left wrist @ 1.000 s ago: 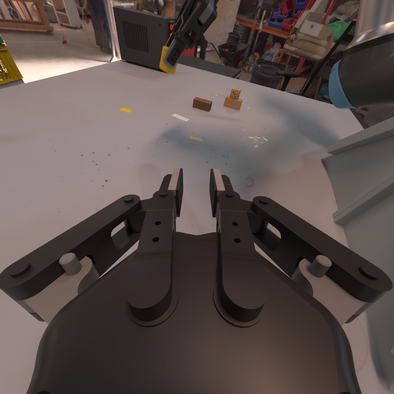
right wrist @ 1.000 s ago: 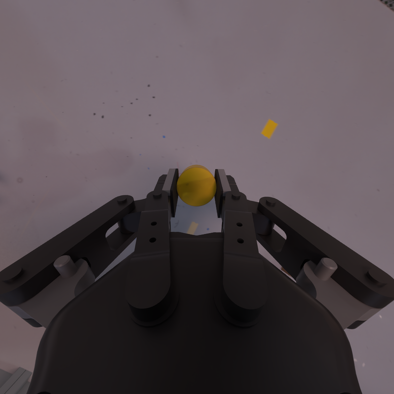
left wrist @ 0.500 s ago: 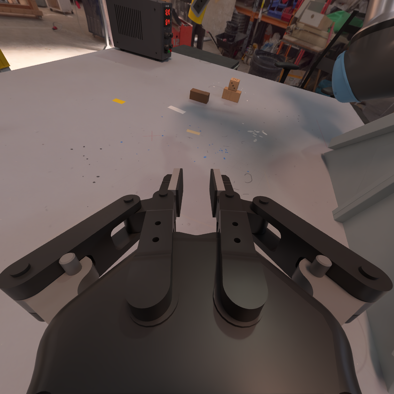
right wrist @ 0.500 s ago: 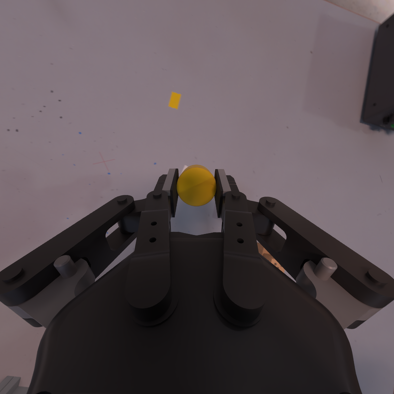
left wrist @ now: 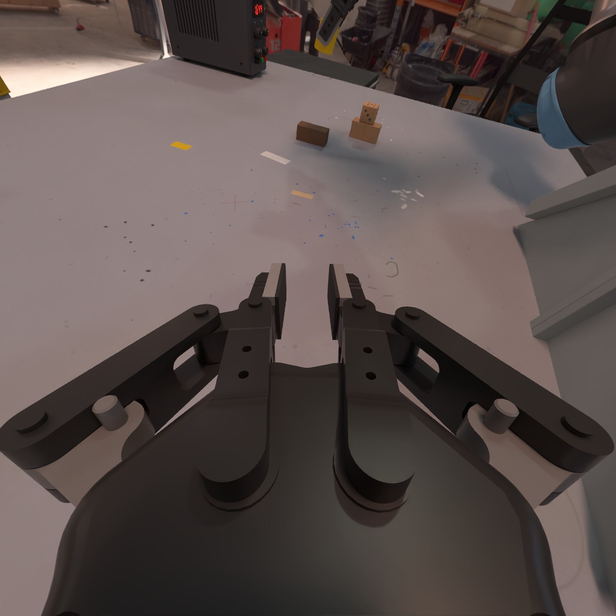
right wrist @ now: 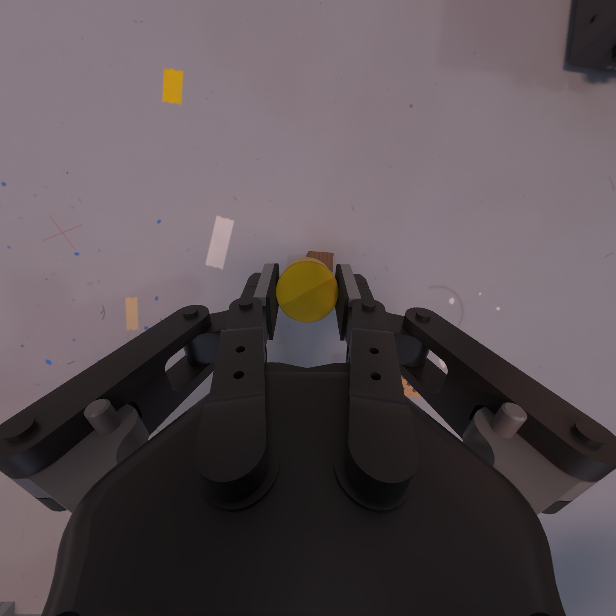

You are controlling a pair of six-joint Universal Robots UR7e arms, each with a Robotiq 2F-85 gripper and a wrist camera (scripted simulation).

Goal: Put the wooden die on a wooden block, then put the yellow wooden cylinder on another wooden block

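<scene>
In the left wrist view the wooden die point(left wrist: 369, 112) stands on a light wooden block point(left wrist: 364, 131) at the far side of the table. A dark wooden block point(left wrist: 312, 133) lies just left of it, bare on top. My left gripper point(left wrist: 306, 281) is open and empty, low over the near table. My right gripper point(right wrist: 307, 283) is shut on the yellow wooden cylinder point(right wrist: 306, 291), held high above the table. The dark block point(right wrist: 321, 258) peeks out just beyond the cylinder. A corner of the die point(right wrist: 410, 389) shows behind the right finger. The cylinder also shows at the top of the left wrist view point(left wrist: 326, 41).
A black power supply point(left wrist: 216, 33) stands at the table's far edge, also at the corner of the right wrist view point(right wrist: 591, 36). Yellow point(left wrist: 181, 145), white point(left wrist: 275, 157) and tan point(left wrist: 302, 194) tape strips lie on the table. A grey structure point(left wrist: 573, 253) rises at the right; the right arm point(left wrist: 580, 83) hangs above it.
My right gripper has carried the cylinder across the table toward the blocks; the dark block has come into its view. The left wrist view has shifted slightly; the left gripper stays open.
</scene>
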